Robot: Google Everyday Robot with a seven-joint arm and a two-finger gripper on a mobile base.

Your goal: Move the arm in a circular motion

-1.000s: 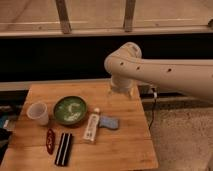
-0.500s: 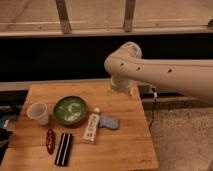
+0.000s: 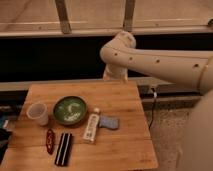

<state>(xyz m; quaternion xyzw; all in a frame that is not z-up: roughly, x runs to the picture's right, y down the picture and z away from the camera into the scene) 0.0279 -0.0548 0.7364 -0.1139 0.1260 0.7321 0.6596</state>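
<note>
The arm is a thick cream-white tube with a row of small dark holes. It comes in from the right edge and ends in a rounded joint above the far edge of the wooden table. From that joint a short cream section drops toward the table's back edge, and there hangs the gripper, well apart from the items on the table.
On the table lie a green bowl, a pale cup, a white bottle on its side, a blue-grey sponge, a red item and a black bar. A dark cable hangs right of the table.
The arm's rounded joint has shifted slightly up and to the left. The items on the table have not moved.
</note>
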